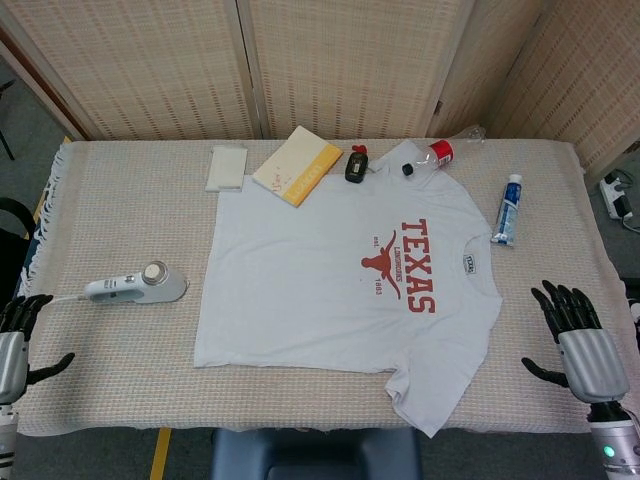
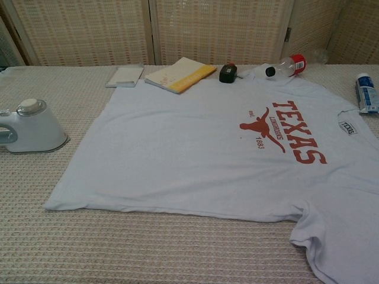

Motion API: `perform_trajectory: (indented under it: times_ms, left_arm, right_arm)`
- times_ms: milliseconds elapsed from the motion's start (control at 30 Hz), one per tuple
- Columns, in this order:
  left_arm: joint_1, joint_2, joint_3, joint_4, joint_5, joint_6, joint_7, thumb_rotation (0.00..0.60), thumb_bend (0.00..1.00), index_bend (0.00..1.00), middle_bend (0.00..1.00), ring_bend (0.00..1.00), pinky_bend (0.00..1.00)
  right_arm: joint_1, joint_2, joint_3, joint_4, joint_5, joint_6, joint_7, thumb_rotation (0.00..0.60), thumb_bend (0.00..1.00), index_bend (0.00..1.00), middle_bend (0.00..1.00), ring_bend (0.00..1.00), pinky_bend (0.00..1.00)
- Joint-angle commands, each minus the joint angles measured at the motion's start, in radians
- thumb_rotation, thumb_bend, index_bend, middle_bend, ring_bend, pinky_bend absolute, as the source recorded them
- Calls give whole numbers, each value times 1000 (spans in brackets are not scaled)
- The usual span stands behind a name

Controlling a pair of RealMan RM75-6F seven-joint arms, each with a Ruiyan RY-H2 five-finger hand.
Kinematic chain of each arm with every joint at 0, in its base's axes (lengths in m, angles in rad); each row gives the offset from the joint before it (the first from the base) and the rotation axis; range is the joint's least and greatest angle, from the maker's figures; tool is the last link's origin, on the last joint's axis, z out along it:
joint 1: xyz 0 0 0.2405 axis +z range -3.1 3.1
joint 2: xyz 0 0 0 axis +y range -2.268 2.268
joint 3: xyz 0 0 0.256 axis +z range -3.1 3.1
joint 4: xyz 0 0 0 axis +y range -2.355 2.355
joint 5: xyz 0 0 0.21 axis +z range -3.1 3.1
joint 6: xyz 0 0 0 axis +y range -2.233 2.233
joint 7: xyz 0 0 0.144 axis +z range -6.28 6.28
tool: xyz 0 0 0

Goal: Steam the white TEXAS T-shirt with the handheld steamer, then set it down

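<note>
white cotton t-shirt point(image 1: 340, 290) w/ red texas print lies flat mid worktop point(image 1: 130, 220), woven beige cloth. smooth white plastic steamer point(image 1: 138, 287) sits near left edge, untouched. left hand point(image 1: 18, 340) & right hand point(image 1: 583, 340) both empty, fingers spread, at front corners.

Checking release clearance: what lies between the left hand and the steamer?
Only woven tablecloth and the steamer's white cord separate the left hand from the steamer in the head view.

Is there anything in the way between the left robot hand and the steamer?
The steamer's white cord is. The left robot hand is open at the table's near left edge, and only woven tablecloth and the cord lie between it and the steamer.
</note>
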Motion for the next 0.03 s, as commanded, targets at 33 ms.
perform_trajectory:
  times_ms: [33]
  left_arm:
    - [30, 25, 33, -44, 36, 29, 6, 600, 40, 226, 232, 133, 250]
  right_arm:
    - [-23, 8, 0, 10, 10, 13, 29, 574, 81, 0, 0, 0, 0]
